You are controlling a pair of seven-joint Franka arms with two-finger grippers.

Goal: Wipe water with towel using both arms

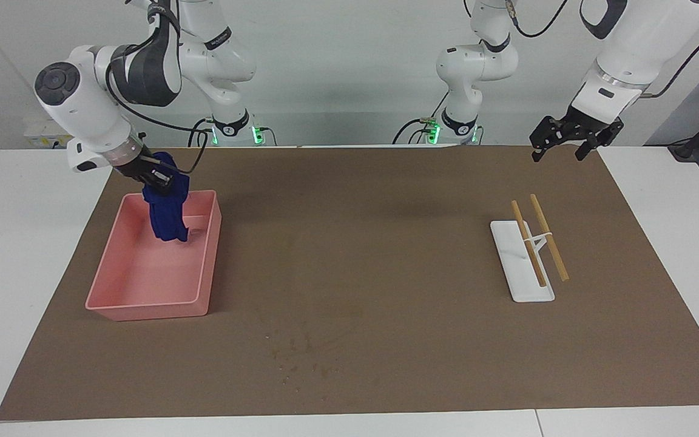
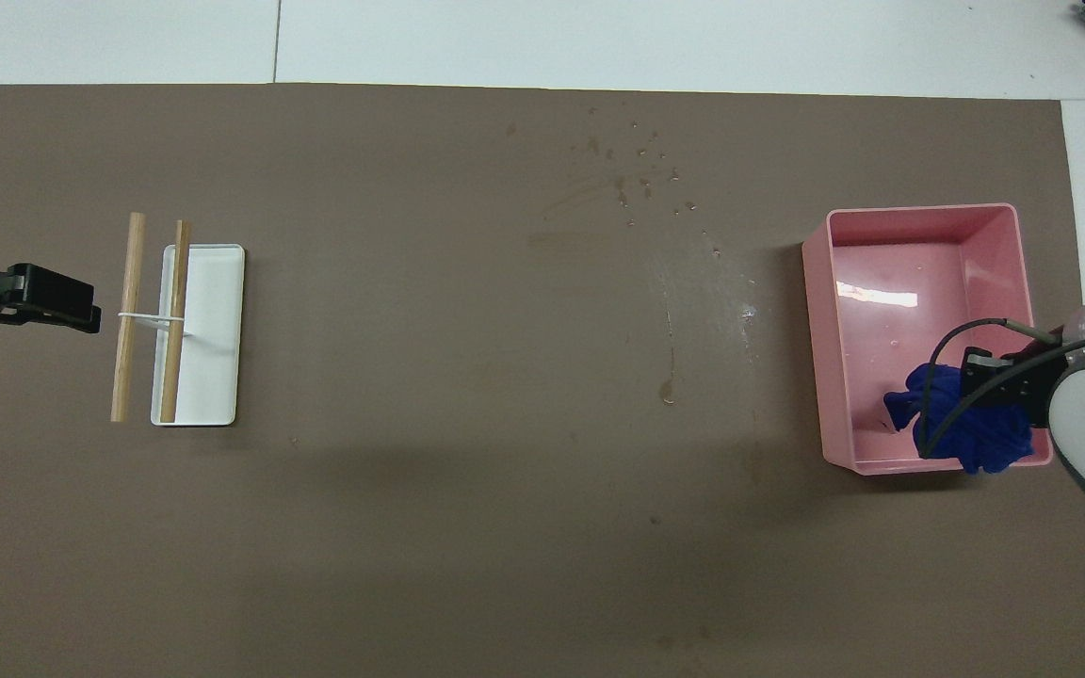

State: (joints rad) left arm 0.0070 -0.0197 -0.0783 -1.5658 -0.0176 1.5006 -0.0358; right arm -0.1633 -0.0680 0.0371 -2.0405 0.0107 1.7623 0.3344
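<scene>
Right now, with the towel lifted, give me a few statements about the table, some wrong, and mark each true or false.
1. The right gripper holds the blue towel over the pink bin. True.
2. The towel lies spread flat on the brown mat. False: it hangs bunched from the right gripper.
3. Water drops sit on the mat, farther from the robots than the bin's nearest edge. True.
4. The left gripper grips one of the wooden rods. False: it hangs open in the air, apart from them.
5. The two rods rest across a white rack. True.
6. The white rack sits inside the pink bin. False: it stands at the left arm's end of the table.
</scene>
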